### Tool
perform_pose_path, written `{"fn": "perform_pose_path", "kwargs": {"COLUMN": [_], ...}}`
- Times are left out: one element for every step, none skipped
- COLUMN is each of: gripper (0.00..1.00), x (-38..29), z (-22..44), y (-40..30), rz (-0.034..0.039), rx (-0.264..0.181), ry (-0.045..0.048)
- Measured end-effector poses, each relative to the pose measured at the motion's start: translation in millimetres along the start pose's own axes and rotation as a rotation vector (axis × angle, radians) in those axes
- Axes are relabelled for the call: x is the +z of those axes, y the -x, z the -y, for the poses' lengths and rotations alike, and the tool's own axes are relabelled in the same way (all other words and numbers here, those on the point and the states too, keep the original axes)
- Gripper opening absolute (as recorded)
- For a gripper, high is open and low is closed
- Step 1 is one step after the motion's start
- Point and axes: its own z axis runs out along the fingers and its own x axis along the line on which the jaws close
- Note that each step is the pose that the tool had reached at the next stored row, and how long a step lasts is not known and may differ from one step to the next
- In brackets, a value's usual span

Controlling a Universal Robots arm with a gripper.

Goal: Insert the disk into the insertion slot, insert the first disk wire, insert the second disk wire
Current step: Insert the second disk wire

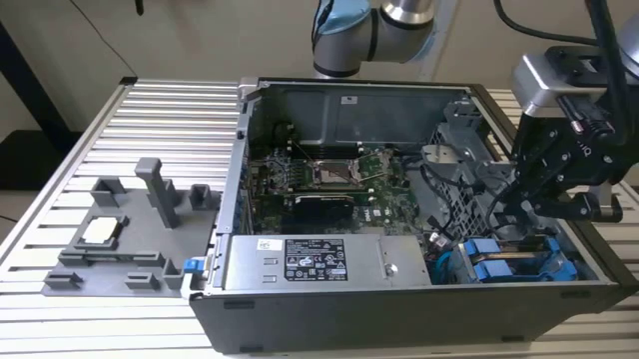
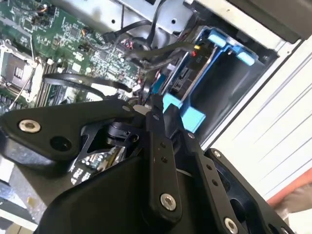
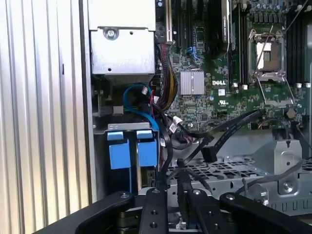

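- Blue plastic marks the disk (image 1: 509,265): we see its carrier frame seated in the insertion slot (image 1: 559,247), at the case corner on the exterior view's right.
- We judge it sits there so that its connectors face the loose black wires (image 3: 224,134) nearby.
- The gripper (image 1: 529,213) hangs just above that bay, inside the open computer case (image 1: 330,321).
- In the first wrist view its fingers (image 3: 184,192) look nearly closed around a thin black cable; we cannot tell for sure.
- The exterior view and the first wrist view give us the grey power supply (image 1: 319,262) beside the bay.
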Motion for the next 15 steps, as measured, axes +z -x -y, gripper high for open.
{"fn": "perform_pose_path", "kwargs": {"gripper": [0.24, 0.24, 0.24, 0.24, 0.24, 0.24, 0.24, 0.24, 0.24, 0.24, 0.24, 0.24, 0.24, 0.24, 0.24], "x": [0.5, 1.1, 1.6, 2.2, 2.7, 3.4, 3.7, 4.0, 3.4, 2.1, 1.4, 0.9, 0.9, 0.8, 0.7], "z": [-3.4, -6.5, -9.2, -10.9, -11.3, -11.6, -12.2, -12.6, -13.2, -14.1, -14.5, -14.8, -15.4, -17.0, -18.9], "y": [2.7, 5.3, 7.9, 10.5, 13.7, 18.1, 21.3, 23.0, 23.6, 23.8, 23.9, 24.0, 24.0, 24.0, 23.9], "rz": [0.0, 0.0002, 0.0002, 0.0002, 0.0001, -0.003, -0.0094, -0.0129, -0.014, -0.0145, -0.0141, -0.0141, -0.0139, -0.0139, -0.0139], "rx": [0.0, 0.0, -0.001, -0.001, -0.001, -0.001, -0.001, -0.004, -0.006, -0.008, -0.012, -0.02, -0.025, -0.027, -0.029], "ry": [-0.0014, -0.0029, -0.0042, -0.0048, -0.0051, -0.0053, -0.0054, -0.0052, -0.0057, -0.0075, -0.0091, -0.0105, -0.0133, -0.0191, -0.025]}}
